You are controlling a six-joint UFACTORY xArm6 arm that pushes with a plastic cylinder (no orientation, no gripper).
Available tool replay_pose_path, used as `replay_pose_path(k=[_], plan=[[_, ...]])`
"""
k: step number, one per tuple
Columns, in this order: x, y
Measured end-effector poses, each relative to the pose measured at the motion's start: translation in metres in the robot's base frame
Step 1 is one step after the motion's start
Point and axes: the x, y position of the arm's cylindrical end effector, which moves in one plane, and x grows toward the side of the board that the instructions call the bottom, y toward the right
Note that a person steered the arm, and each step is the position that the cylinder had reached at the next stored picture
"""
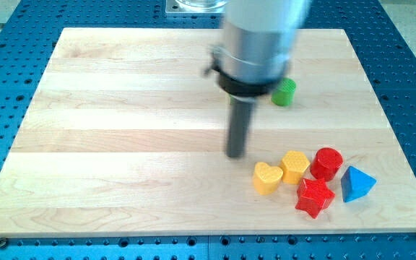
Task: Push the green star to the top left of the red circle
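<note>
Camera view: tip (pixel 236 154) beside yellow heart (pixel 267 178)

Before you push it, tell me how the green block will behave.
The green block looks small and rigid, so it should probably slide on the smooth wooden board without deforming. It sits low, so it is unlikely to tip. An off-centre push from my tip may spin it.
</note>
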Motion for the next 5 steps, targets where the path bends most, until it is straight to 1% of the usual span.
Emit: replay_pose_path(k=[1, 2, 3, 4, 5], plan=[[-0.095, -0.055], [-0.143, 0.009], [-0.037, 0.02], [-0.024, -0.007], [-0.102, -0.034]])
